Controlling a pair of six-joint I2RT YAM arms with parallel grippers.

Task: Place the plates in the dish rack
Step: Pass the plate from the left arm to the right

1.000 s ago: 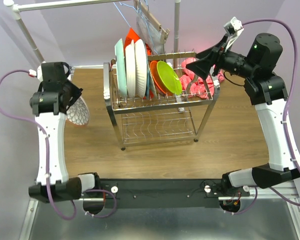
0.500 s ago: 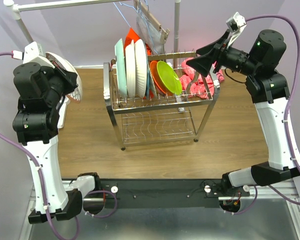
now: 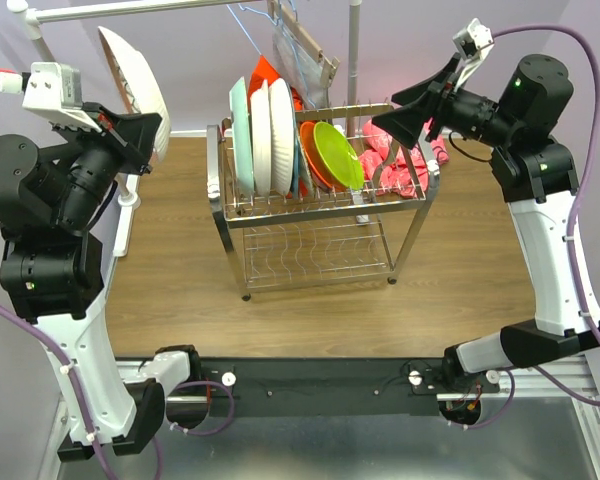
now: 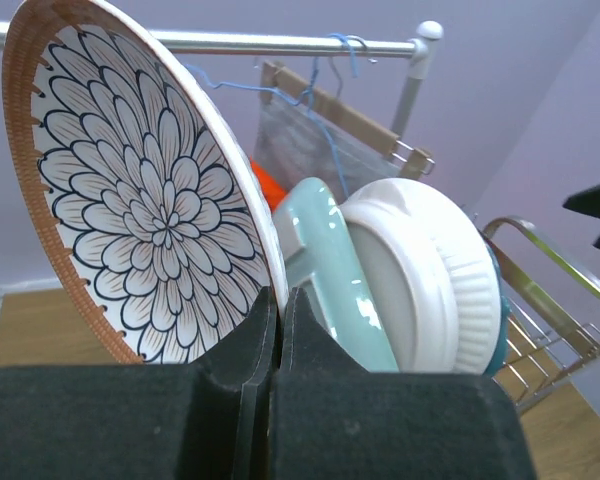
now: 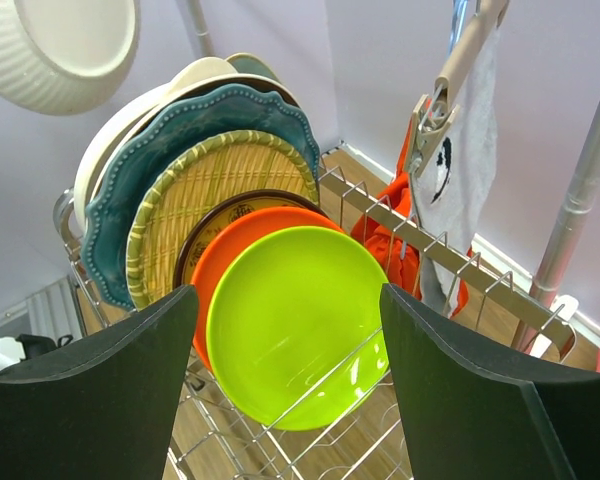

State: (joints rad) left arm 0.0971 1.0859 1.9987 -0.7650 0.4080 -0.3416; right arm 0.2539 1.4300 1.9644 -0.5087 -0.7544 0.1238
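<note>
- Left claw (image 4: 278, 300): fingers pressed together on the bottom rim of the floral plate (image 4: 150, 210), pinching it.
- Plate stands nearly on edge above that claw, brown rim up, patterned face toward the wrist cam.
- Top view: left claw (image 3: 145, 135) is raised well above the desk (image 3: 460, 290). The dish rack (image 3: 320, 208) sits to its right, well apart.
- Beyond the left claw, right of the held plate: mint plate (image 4: 330, 270) and white ribbed plate (image 4: 430, 290), both upright in the rack's upper shelf.
- Right claw (image 5: 285, 290): fingers spread wide, gripping nothing. It hangs just off the rack's right end, not touching.
- Straight ahead of the right claw: lime green plate (image 5: 295, 325), nearest. Behind it are the orange plate (image 5: 230, 245), tan woven plate (image 5: 220, 180) and teal plate (image 5: 210, 130), all leaning in the slots.
- Pink cloth (image 3: 395, 160) lies under the right claw in the top view; contact with the rack can't be judged.
</note>
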